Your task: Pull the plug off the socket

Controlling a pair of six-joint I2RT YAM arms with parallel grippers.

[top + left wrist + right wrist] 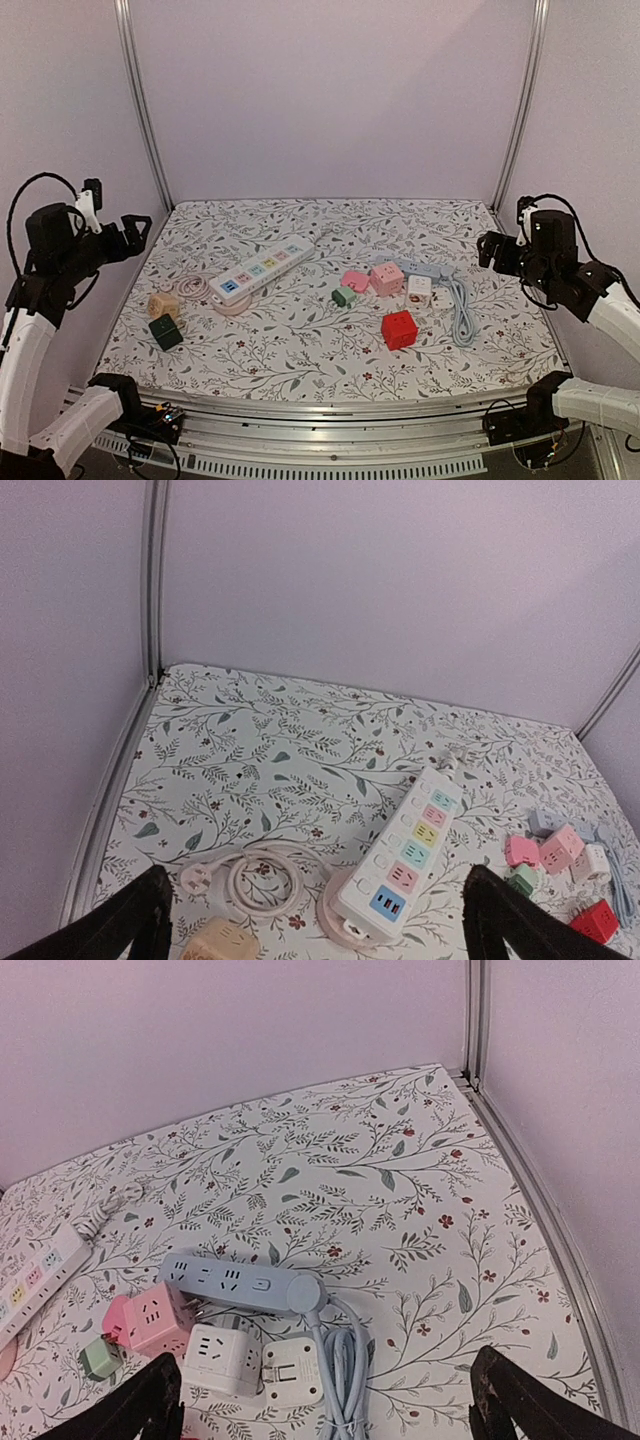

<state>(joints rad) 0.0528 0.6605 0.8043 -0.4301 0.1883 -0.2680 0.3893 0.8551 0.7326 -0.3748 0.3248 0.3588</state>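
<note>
A white power strip [262,268] with coloured sockets lies left of centre, and its pinkish cord [205,292] is coiled at its near end. It also shows in the left wrist view [412,847]. Right of centre, a pink cube socket [387,278], a white cube [419,289], a small green plug [344,296] and a blue strip [420,268] lie clustered. In the right wrist view the white cube [215,1358] joins a flat white adapter [293,1370]. My left gripper [128,233] [315,880] and right gripper [492,250] [325,1360] are open, raised above the table's sides.
A red cube [399,329] lies near the front centre. A beige cube [163,305] and a dark green cube [166,331] sit at the front left. The blue strip's bundled cord [460,315] runs toward the front right. Metal posts and pale walls enclose the floral mat [300,350].
</note>
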